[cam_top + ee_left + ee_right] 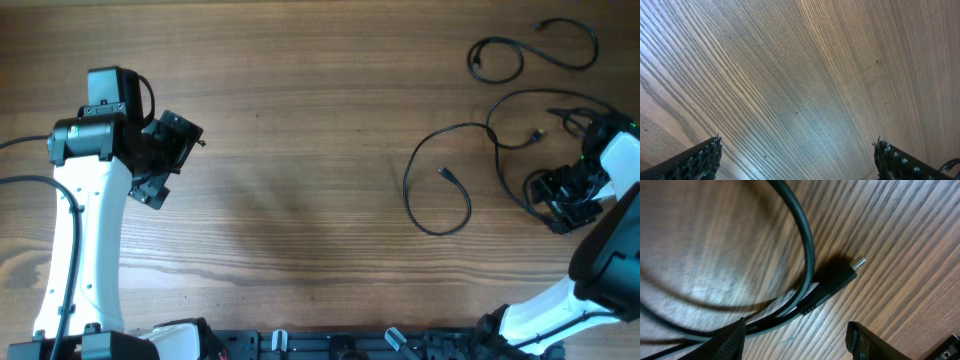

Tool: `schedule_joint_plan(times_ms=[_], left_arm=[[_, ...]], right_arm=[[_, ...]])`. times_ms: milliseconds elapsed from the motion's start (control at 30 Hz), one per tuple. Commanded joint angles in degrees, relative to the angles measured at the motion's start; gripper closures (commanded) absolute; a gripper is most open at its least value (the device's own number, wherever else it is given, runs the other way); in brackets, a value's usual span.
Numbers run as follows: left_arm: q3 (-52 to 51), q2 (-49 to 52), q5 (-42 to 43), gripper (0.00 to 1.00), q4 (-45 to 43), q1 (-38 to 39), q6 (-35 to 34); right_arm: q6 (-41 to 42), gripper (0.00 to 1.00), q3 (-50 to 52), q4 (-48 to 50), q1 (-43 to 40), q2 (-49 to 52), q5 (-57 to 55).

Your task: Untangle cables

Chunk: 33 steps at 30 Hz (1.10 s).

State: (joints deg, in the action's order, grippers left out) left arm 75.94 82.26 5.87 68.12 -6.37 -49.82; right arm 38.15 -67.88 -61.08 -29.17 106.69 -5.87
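Firstly, left gripper [172, 162]: at the left of the wooden table [300, 150], jaws spread wide over bare wood, holding nothing. Cables [406, 188]: thin black cords on the right side, lying as separate loose loops; one large loop right of centre, a smaller loop [497, 40] toward the far right corner, others running under the right arm. Right gripper [562, 200]: near the right edge, jaws partly apart, gripping nothing; a cable's plug [837, 282] lies on the wood just beyond its fingertips.

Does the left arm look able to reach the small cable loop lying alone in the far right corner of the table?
Probably not. Nothing blocks the way, but the left gripper sits at the opposite side of the table from that cable loop.
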Motion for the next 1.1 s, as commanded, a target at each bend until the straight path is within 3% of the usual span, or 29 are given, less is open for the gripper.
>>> schedule_joint_plan(times_ms=[0,200,300,433,633,767,800,900,933,967,1033,1067], left_arm=[[0.1,0.3,0.1,0.0,0.0,-0.2,-0.1],[0.1,0.3,0.1,0.0,-0.4,-0.2,-0.1],[0.1,0.3,0.1,0.0,-0.4,-0.2,-0.1],[0.1,0.3,0.1,0.0,-0.4,-0.2,-0.1],[0.1,0.3,0.1,0.0,-0.2,-0.2,-0.1],[0.1,0.3,0.1,0.0,-0.2,-0.2,-0.1],[0.1,0.3,0.0,0.0,-0.2,-0.2,-0.1],[0.1,0.3,0.1,0.0,-0.2,-0.2,-0.1],[0.1,0.3,0.1,0.0,-0.5,-0.2,-0.1],[0.1,0.3,0.1,0.0,-0.8,-0.2,-0.1],[0.1,0.3,0.1,0.0,-0.9,-0.2,-0.1],[0.1,0.3,0.1,0.0,-0.9,-0.2,-0.1]], right_arm=[[0.5,0.33,0.1,-1.2,-1.2,2.7,-0.8],[-0.4,0.29,0.2,0.2,-1.2,3.1,0.1],[-0.4,0.3,2.2,1.6,-1.2,3.3,6.6],[4.4,0.33,6.1,4.8,-1.2,3.4,7.0],[3.8,0.54,2.2,5.0,-2.3,3.3,-0.5],[3.8,0.83,-9.1,-2.2,-6.5,3.3,-5.6],[3.8,0.96,-11.3,-3.6,-7.8,3.3,-5.7],[3.3,0.96,-16.6,-6.9,-10.3,3.3,-4.2],[-2.2,0.96,-17.4,-7.6,-10.1,3.3,2.1],[-13.4,0.89,-16.8,-7.8,-9.1,3.3,16.5],[-20.9,0.76,-15.6,-9.5,-5.9,3.3,24.8],[-23.1,0.61,-14.9,-9.6,-3.1,3.4,25.5]])
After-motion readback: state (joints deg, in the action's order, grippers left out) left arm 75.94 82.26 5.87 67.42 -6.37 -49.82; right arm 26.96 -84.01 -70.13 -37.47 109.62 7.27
